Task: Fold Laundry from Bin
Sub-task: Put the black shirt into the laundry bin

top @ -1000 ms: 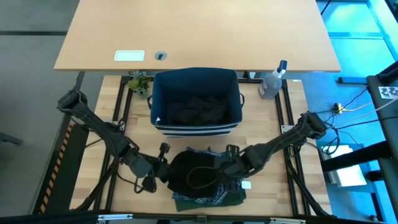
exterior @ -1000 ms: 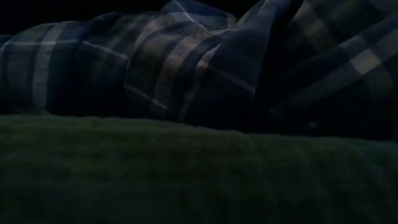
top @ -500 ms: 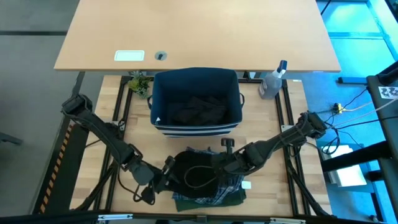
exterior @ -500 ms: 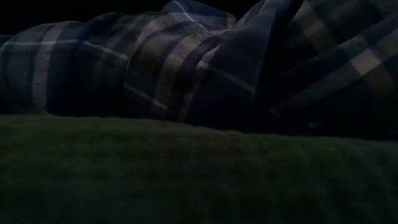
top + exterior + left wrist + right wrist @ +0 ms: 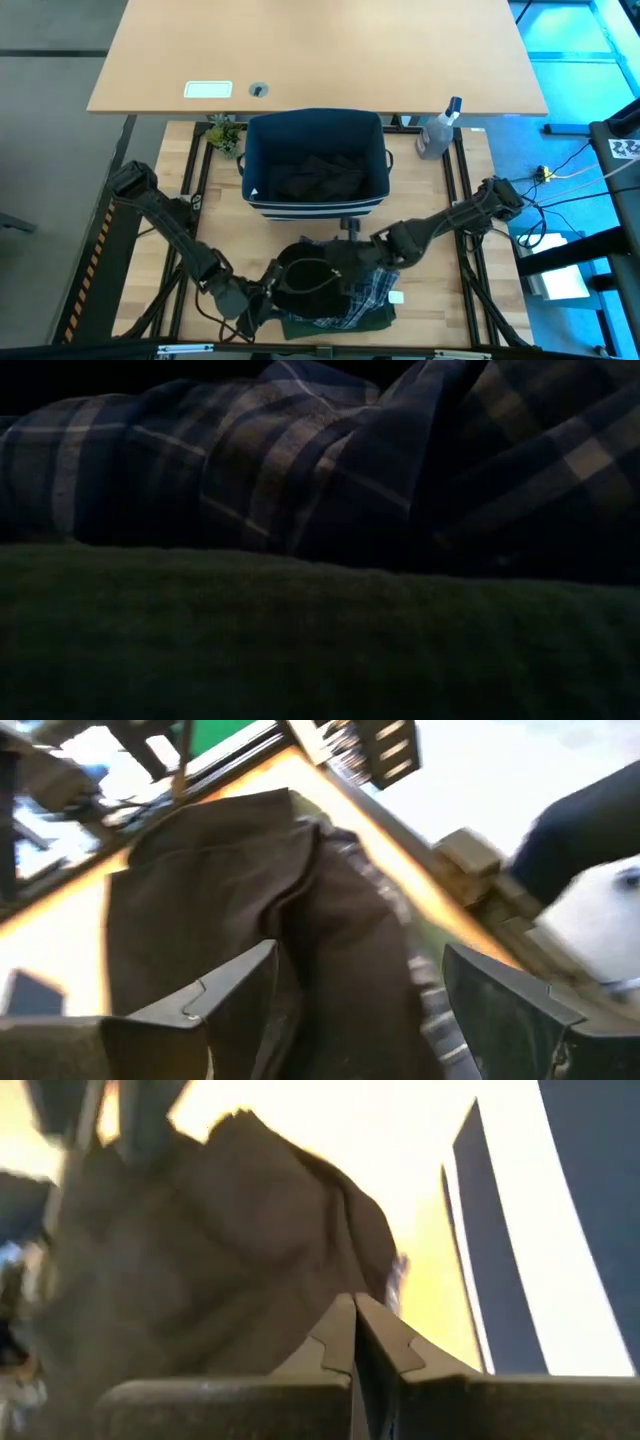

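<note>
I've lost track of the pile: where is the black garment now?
In the high view the black garment lies atop the plaid shirt at the table's near edge, just in front of the bin.

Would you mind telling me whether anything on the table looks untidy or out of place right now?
Yes: the black garment lies bunched in a rumpled heap on the plaid shirt at the table's near edge, not flat. The low view shows only cloth, pressed close to the lens. More dark laundry sits in the bin.
</note>
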You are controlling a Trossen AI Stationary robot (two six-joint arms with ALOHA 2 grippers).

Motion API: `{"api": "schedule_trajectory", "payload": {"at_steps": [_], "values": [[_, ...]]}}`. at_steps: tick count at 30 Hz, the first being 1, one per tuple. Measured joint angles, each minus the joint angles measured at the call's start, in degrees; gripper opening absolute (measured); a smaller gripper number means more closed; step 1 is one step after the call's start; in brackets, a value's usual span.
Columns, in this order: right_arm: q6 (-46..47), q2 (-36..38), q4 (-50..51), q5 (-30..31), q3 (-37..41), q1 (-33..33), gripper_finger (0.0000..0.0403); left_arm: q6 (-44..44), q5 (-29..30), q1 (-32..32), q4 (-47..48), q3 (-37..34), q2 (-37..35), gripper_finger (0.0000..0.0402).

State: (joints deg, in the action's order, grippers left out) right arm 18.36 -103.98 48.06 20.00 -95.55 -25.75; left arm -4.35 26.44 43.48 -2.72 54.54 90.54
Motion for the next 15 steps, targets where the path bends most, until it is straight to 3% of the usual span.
{"api": "schedule_trajectory", "payload": {"at_steps": [3, 15], "values": [[-1.6, -0.8, -5.9, -3.0, 0.7, 2.0, 0.0003, -0.3, 4.6, 1.1, 1.7, 0.6, 0.3, 0.0278], [-3.8, -8.8, -9.1, -11.1, 0.8, 6.5, 0.0003, 2.7, 10.0, 4.0, 3.3, 0.6, 3.9, 0.0282]]}}
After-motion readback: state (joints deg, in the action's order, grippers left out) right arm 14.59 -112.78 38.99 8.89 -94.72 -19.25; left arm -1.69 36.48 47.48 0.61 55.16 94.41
